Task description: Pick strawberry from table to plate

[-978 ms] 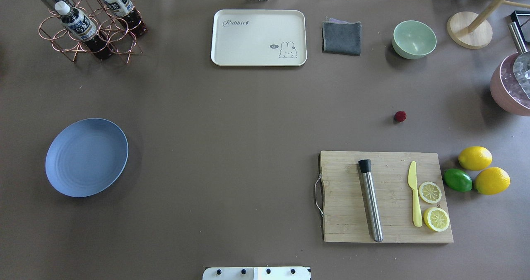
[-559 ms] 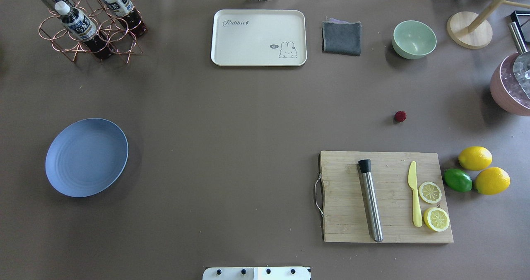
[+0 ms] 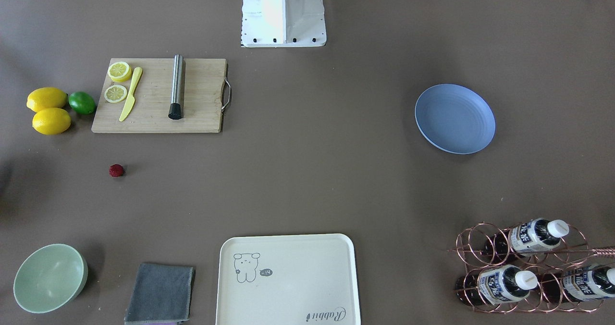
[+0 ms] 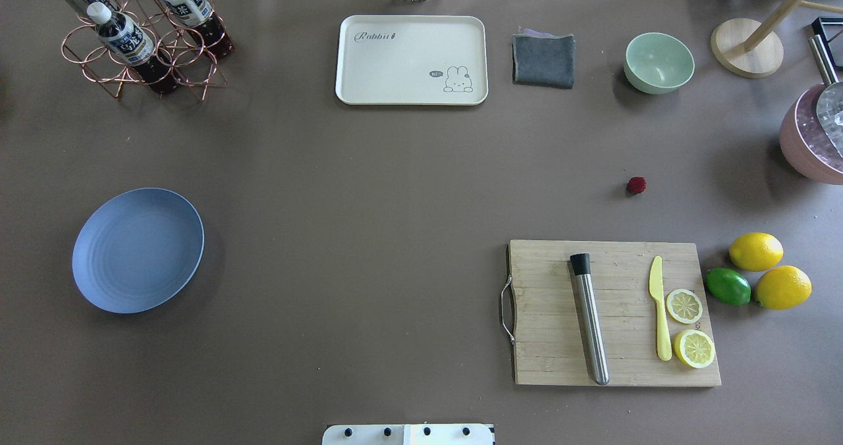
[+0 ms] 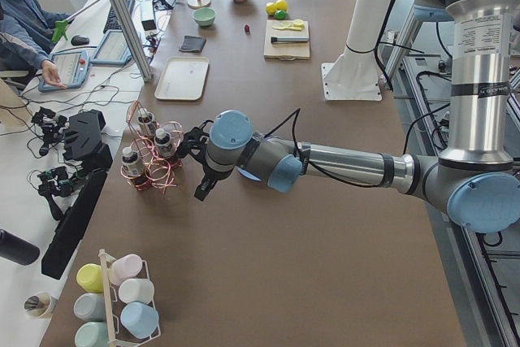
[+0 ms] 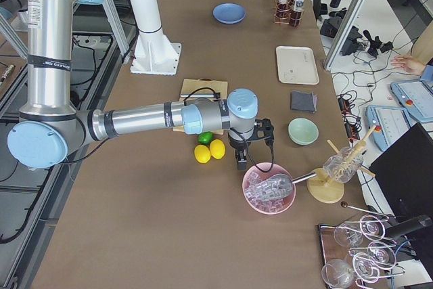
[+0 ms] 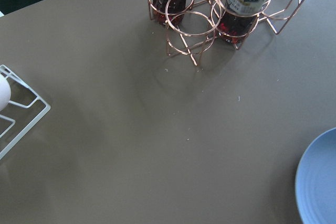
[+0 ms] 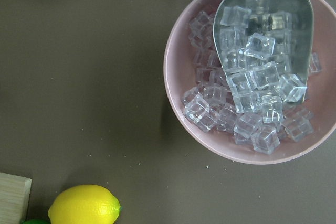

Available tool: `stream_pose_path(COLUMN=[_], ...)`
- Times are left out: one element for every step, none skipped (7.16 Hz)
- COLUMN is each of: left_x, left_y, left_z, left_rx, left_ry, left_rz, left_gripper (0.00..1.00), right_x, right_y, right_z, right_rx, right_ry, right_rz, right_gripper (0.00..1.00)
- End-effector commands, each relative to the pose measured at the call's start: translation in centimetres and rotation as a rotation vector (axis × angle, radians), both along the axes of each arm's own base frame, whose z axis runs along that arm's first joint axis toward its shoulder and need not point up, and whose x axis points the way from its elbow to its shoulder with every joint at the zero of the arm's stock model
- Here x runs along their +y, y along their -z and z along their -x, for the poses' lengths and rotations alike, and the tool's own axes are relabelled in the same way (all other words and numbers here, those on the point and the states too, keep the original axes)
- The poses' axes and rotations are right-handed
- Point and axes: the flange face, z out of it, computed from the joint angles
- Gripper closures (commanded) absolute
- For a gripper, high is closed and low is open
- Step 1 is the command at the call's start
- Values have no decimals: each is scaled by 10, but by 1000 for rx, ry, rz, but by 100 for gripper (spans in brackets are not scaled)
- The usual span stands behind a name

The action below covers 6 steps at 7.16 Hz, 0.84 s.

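The strawberry [image 4: 636,185] [image 3: 116,170] is a tiny dark-red berry lying alone on the table [image 4: 395,234], just beyond the cutting board. The blue-grey plate [image 4: 138,250] [image 3: 455,118] sits bare at the opposite side; its edge shows in the left wrist view [image 7: 320,182]. Neither gripper appears in the overhead or front views. The left gripper [image 5: 200,191] hangs near the bottle rack, off the left end. The right gripper [image 6: 241,163] hovers between the lemons and the pink ice bowl. Whether either is open or shut I cannot tell.
A wooden cutting board [image 4: 612,312] carries a steel muddler, a yellow knife and lemon slices. Two lemons and a lime [image 4: 728,286] lie beside it. A pink bowl of ice [image 8: 252,72], green bowl [image 4: 658,62], grey cloth [image 4: 543,59], cream tray [image 4: 411,59] and copper bottle rack [image 4: 141,37] line the edges.
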Motion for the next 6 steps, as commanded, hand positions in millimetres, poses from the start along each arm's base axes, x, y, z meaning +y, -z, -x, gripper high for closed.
stream_pose_path(left_x=[3,9,12,21,35,46], left_y=[-4,-12,-17,-18,-26,-48], left_z=[-50,-71,-97,-132,-172,-207], left_rx=[35,61,95,89,87,104], left_ry=[-10,-14,-9,24,57,49], left_rz=[100,116,138,148,155,157], left_gripper=[1,1,1,1,1,1], right_x=[-5,-3,1,4,8,11], right_y=[24,30,31,24,13,7], right_z=[50,83,111,119,119,119], right_rx=[29,18,16,12,3,-8], right_ry=[-88,-143,-166,-159,-154,-160], right_rz=[12,34,41,38,22,11], right_gripper=[1,1,1,1,1,1])
